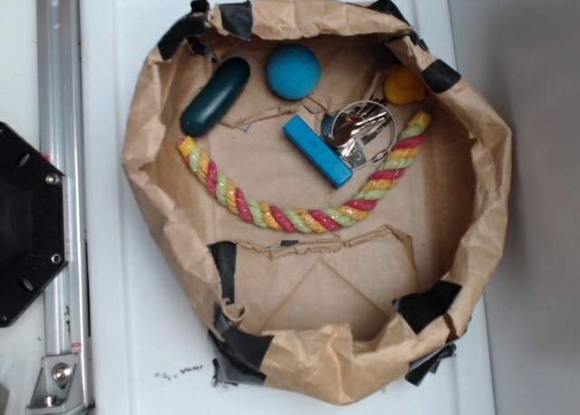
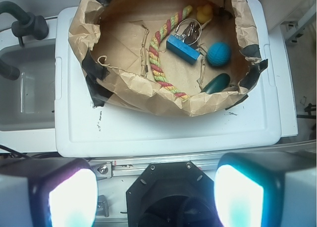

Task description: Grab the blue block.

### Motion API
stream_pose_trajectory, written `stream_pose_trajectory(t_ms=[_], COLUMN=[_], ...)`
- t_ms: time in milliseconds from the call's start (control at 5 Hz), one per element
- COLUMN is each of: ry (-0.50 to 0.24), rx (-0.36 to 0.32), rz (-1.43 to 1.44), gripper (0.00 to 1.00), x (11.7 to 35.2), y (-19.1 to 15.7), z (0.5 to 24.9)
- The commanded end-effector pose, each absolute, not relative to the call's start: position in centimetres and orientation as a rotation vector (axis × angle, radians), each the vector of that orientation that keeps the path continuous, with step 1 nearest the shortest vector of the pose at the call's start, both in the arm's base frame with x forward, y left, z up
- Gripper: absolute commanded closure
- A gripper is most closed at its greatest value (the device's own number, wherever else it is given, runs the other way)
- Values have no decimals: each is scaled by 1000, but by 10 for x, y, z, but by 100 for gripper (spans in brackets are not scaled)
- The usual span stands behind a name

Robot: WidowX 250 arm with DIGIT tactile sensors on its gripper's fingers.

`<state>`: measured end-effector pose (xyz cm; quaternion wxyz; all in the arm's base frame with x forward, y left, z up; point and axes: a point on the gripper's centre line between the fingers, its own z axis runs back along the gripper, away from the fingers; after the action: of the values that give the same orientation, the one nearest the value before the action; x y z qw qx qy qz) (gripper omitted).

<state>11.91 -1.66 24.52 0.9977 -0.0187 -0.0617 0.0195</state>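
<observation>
The blue block (image 1: 317, 149) (image 2: 183, 49) lies flat on the floor of a brown paper basket (image 1: 140, 152) (image 2: 129, 85), beside a shiny metal clip (image 1: 361, 130) (image 2: 187, 29). A multicoloured rope (image 1: 299, 217) (image 2: 157, 63) curves round it. In the wrist view my gripper (image 2: 156, 197) is open, its two glowing fingertips (image 2: 73, 197) wide apart with nothing between them. It hangs far back over the black robot base (image 2: 171, 197), well short of the basket. The gripper does not show in the exterior view.
In the basket also lie a round textured blue ball (image 1: 293, 72) (image 2: 218, 54), a dark teal capsule (image 1: 215, 95) (image 2: 216, 83) and a small yellow toy (image 1: 403, 86) (image 2: 204, 12). The basket stands on a white lid (image 1: 118, 297) (image 2: 163, 133). A metal rail (image 1: 59, 161) runs beside the base.
</observation>
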Motion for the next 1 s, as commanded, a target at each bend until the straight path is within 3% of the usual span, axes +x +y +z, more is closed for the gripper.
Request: stream_pose_trajectory(t_ms=[0,200,400,600,800], ry=[-123,-112,-124,-83,-9], rx=[-37,30,23,-5,-32], rz=[39,-135,-263,-466,-593], gripper=[0,0,0,0,0], x=[119,169,221,270,286], y=[-17,-3,0,0,11], z=[245,224,202,150,96])
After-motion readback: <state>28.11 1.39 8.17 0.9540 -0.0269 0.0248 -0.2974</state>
